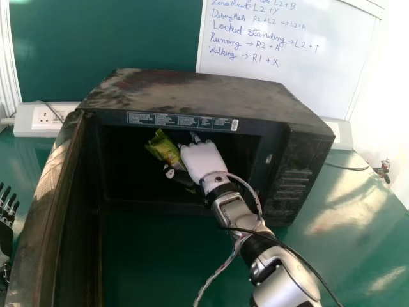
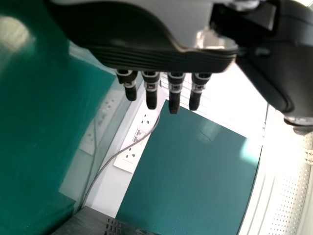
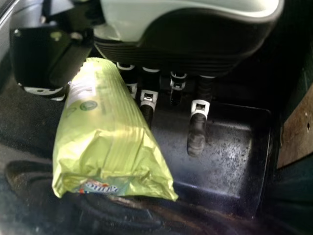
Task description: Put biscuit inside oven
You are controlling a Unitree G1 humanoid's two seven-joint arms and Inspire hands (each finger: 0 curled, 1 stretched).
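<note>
Inside the oven, the biscuit packet is pinched between thumb and fingers of the right hand, presumably for release there.

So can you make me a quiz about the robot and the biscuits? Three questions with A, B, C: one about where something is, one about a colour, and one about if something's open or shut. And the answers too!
1. Where is the biscuit packet?
A) On top of the microwave oven
B) Inside the microwave oven
C) Against the whiteboard

2. What is the packet's main colour?
A) Red
B) Blue
C) Yellowish green

3. How is the oven door?
A) Open
B) Shut
C) Taken off

Answers:
1. B: the head view shows the packet within the oven's opening, beside the right hand.
2. C: the wrapper looks yellowish green in the right wrist view.
3. A: the door stands swung out at the oven's left side in the head view.
</note>
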